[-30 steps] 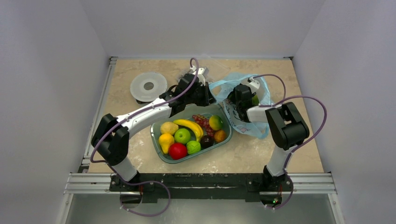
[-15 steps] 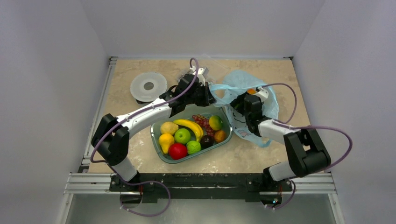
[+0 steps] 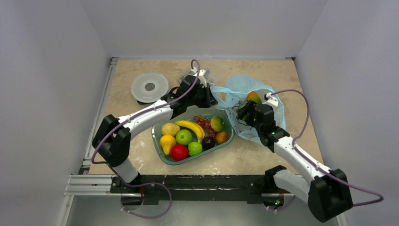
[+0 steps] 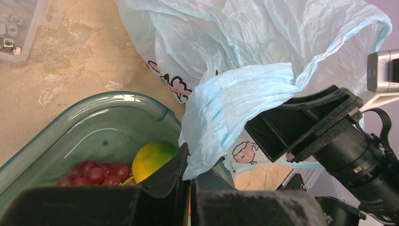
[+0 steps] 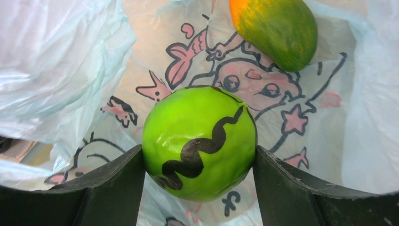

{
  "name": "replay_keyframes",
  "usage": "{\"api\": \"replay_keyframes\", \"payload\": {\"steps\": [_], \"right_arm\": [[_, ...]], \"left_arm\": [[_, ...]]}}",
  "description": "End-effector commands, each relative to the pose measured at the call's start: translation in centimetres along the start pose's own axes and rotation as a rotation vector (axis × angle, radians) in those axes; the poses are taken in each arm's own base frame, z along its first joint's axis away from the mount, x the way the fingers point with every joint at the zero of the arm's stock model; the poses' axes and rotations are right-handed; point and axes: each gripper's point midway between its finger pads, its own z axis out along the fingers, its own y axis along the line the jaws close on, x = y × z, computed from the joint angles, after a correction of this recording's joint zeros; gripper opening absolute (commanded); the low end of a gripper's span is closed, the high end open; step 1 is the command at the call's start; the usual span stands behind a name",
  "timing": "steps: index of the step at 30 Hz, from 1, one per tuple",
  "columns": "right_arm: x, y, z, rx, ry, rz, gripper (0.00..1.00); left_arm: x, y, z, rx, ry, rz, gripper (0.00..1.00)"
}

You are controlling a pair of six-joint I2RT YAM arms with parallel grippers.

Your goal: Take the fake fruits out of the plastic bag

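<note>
Change: we see the right arm [image 3: 297, 153] swung out wider than half a second ago, its elbow now low at the right; the mango [image 3: 254, 97] lies uncovered in the bag [image 3: 244, 84].
Right claw [image 5: 200, 162]: half spread, fingers pressed on both sides of the green fruit [image 5: 200, 141], over the bag's printed side.
Left claw [image 4: 190, 181]: pinched tight on a fold of the bag's rim, above the tray [image 4: 94, 127].
Mango: in the bag, just beyond the green fruit, not touching it.

The mango-like fruit [image 5: 277, 33] runs off the right wrist view's top edge, and a fold of the plastic bag [image 4: 244, 89] covers the left gripper's [image 4: 190, 162] fingertips.
</note>
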Motion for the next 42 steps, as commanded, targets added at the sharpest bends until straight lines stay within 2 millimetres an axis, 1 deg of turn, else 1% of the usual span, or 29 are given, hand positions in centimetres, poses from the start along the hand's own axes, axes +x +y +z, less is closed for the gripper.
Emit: {"api": "replay_keyframes", "payload": {"steps": [1, 4, 6, 7, 11, 13, 16, 18, 21, 22, 24, 25, 30, 31, 32, 34, 37, 39, 42], "right_arm": [[-2.1, 0.9, -2.8, -0.035, -0.012, -0.047, 0.00], [-3.1, 1.9, -4.5, -0.076, -0.004, -0.076, 0.00], [-3.4, 2.5, -5.5, -0.109, 0.014, -0.097, 0.00], [-3.4, 3.0, -6.0, -0.137, 0.028, -0.113, 0.00], [-2.1, 5.3, -8.1, -0.287, 0.132, -0.174, 0.00], [-0.9, 6.8, -9.4, -0.403, 0.194, -0.192, 0.00], [0.5, 9.0, -11.3, -0.585, 0.235, -0.231, 0.00], [1.9, 10.3, -12.2, -0.677, 0.250, -0.258, 0.00], [4.7, 13.5, -13.7, -0.800, 0.268, -0.319, 0.00], [5.4, 14.4, -14.0, -0.816, 0.266, -0.334, 0.00], [6.5, 15.6, -13.9, -0.820, 0.247, -0.340, 0.00], [6.7, 15.8, -13.4, -0.811, 0.232, -0.331, 0.00], [7.7, 15.7, -9.5, -0.722, 0.166, -0.329, 0.01], [7.8, 15.6, -8.8, -0.701, 0.155, -0.332, 0.04], [7.8, 15.7, -8.3, -0.688, 0.147, -0.336, 0.09], [8.0, 16.1, -7.7, -0.683, 0.151, -0.353, 0.19], [8.1, 16.4, -7.5, -0.683, 0.155, -0.358, 0.40], [8.3, 15.9, -7.4, -0.665, 0.156, -0.361, 0.58], [8.4, 15.3, -7.5, -0.653, 0.161, -0.361, 0.89]], "left_arm": [[-1.5, -1.4, 0.3, 0.037, -0.032, 0.004, 0.00], [-1.6, -1.5, 0.7, 0.041, -0.027, 0.005, 0.00], [-1.6, -1.5, 0.9, 0.040, -0.020, 0.010, 0.00], [-1.6, -1.6, 1.1, 0.041, -0.016, 0.012, 0.00], [-1.6, -1.6, 1.5, 0.045, 0.001, 0.025, 0.00], [-1.7, -1.6, 1.6, 0.049, 0.010, 0.030, 0.00], [-1.7, -1.6, 1.7, 0.065, 0.020, 0.032, 0.00], [-1.8, -1.8, 1.7, 0.083, 0.030, 0.037, 0.00], [-1.5, -1.6, 1.7, 0.089, 0.048, 0.038, 0.00], [-1.5, -1.4, 1.6, 0.090, 0.049, 0.035, 0.00], [-1.5, -1.3, 1.4, 0.092, 0.052, 0.034, 0.00], [-1.5, -1.3, 1.3, 0.095, 0.054, 0.035, 0.00], [-1.8, -1.2, 0.8, 0.092, 0.057, 0.045, 0.00], [-1.8, -1.2, 0.8, 0.093, 0.057, 0.046, 0.00], [-1.8, -1.2, 0.8, 0.094, 0.055, 0.046, 0.00], [-1.8, -1.3, 0.8, 0.096, 0.056, 0.044, 0.00], [-1.9, -1.3, 0.8, 0.097, 0.056, 0.043, 0.00], [-1.9, -1.4, 0.8, 0.098, 0.055, 0.042, 0.00], [-1.9, -1.4, 0.8, 0.099, 0.055, 0.043, 0.00]]}}
